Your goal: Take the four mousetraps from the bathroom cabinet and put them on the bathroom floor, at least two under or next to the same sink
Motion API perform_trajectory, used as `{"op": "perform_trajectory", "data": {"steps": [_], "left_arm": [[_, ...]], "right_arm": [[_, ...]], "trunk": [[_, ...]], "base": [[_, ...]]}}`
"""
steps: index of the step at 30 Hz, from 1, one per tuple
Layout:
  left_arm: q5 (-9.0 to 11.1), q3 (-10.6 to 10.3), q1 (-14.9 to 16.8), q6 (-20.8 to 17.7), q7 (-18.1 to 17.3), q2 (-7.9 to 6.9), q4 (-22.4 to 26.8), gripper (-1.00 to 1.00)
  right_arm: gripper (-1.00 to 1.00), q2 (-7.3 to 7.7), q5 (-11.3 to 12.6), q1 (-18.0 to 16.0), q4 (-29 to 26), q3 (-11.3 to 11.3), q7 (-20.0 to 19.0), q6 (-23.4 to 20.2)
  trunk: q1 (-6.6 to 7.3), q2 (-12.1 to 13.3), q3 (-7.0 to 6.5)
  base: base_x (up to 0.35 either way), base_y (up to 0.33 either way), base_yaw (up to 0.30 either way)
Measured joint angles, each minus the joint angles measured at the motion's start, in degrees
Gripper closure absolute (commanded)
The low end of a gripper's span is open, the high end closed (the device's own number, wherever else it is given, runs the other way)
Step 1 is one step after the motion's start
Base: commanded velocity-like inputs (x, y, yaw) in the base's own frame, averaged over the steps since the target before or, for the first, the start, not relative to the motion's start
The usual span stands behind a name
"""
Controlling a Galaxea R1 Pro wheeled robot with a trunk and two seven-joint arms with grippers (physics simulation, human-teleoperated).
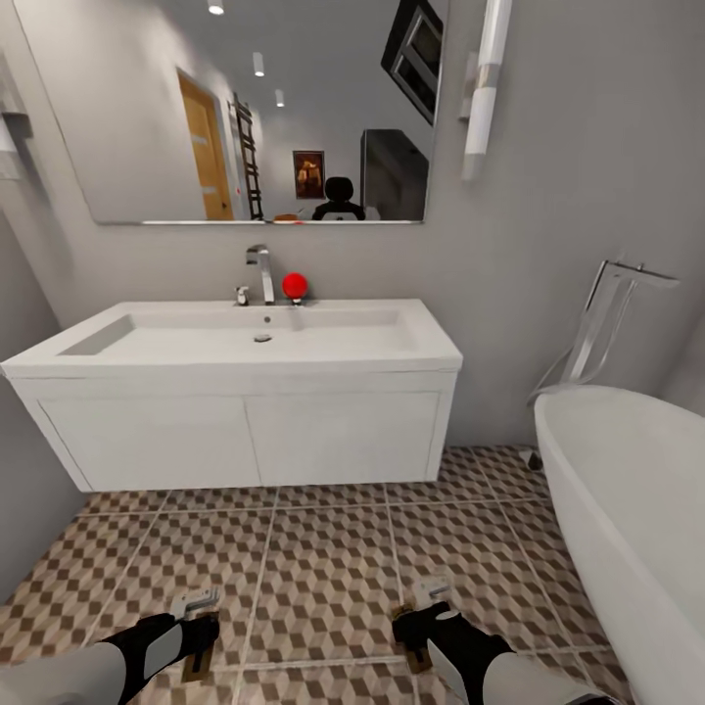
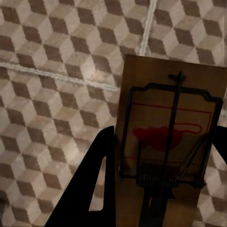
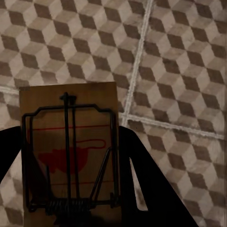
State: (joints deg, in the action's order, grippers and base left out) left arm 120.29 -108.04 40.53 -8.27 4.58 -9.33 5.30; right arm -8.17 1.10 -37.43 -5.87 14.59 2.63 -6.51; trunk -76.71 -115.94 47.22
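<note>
Each gripper holds one mousetrap well above the bathroom floor (image 1: 323,568), in front of the bathroom sink (image 1: 235,364). My left gripper (image 1: 201,627) (image 2: 165,137) is shut on a tan mousetrap (image 1: 196,668) (image 2: 170,109) with a dark wire bar and red mark. My right gripper (image 1: 416,622) (image 3: 68,137) is shut on a second mousetrap (image 1: 420,660) (image 3: 71,101) of the same look. In both wrist views the black fingers (image 2: 97,189) (image 3: 144,179) flank the trap's long edges over the cube-patterned tiles. The cabinet is out of view.
The white vanity hangs from the wall with open floor beneath it. A chrome tap (image 1: 262,269) and a red ball (image 1: 294,285) stand on the basin. A white bathtub (image 1: 627,490) lies at the right, close to my right arm. A grey wall closes the left side.
</note>
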Motion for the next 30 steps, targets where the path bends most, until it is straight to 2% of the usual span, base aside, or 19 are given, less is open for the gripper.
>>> {"op": "perform_trajectory", "data": {"steps": [16,18,21,24,26,28,30], "left_arm": [[0.01,0.0,0.0,0.02,0.26,0.01,0.0,1.0],[0.01,0.0,0.0,0.02,0.38,0.0,0.0,1.0],[0.07,0.0,-0.03,-0.06,0.49,-0.01,-0.07,1.0],[0.09,0.0,-0.19,-0.24,0.65,0.0,-0.11,1.0],[0.12,0.0,-0.24,-0.22,2.53,0.02,-0.16,1.0],[0.29,0.06,-0.26,-0.02,6.68,0.23,-0.07,1.0],[0.36,0.09,-0.26,0.05,8.45,0.71,0.1,1.0]], "right_arm": [[1.0,-0.28,-0.07,0.07,0.1,0.34,0.0,-0.18],[1.0,-0.42,-0.61,0.04,0.14,1.09,-0.01,-0.27],[1.0,-0.87,-2.53,0.01,0.26,3.45,-0.04,-0.5],[1.0,-1.32,-3.23,0.0,0.37,4.32,-0.1,-0.76],[1.0,-1.43,-3.34,0.0,0.47,4.52,-0.21,-0.89],[1.0,-1.48,-3.34,0.0,0.51,4.6,-0.77,-0.97],[1.0,-1.49,-3.28,0.0,0.52,4.62,-1.11,-1.02]], "trunk": [[0.0,0.0,0.0],[0.0,0.0,0.0],[0.0,0.0,0.0],[0.0,0.0,0.0],[0.0,0.0,0.0],[-0.02,0.0,0.0],[-0.03,0.0,0.0]], "base": [[0.335,0.0,0.0],[0.336,0.0,0.0],[0.336,0.0,0.0],[0.329,0.0,0.0],[0.249,0.0,0.0],[0.11,0.0,0.0],[0.033,0.0,0.0]]}}
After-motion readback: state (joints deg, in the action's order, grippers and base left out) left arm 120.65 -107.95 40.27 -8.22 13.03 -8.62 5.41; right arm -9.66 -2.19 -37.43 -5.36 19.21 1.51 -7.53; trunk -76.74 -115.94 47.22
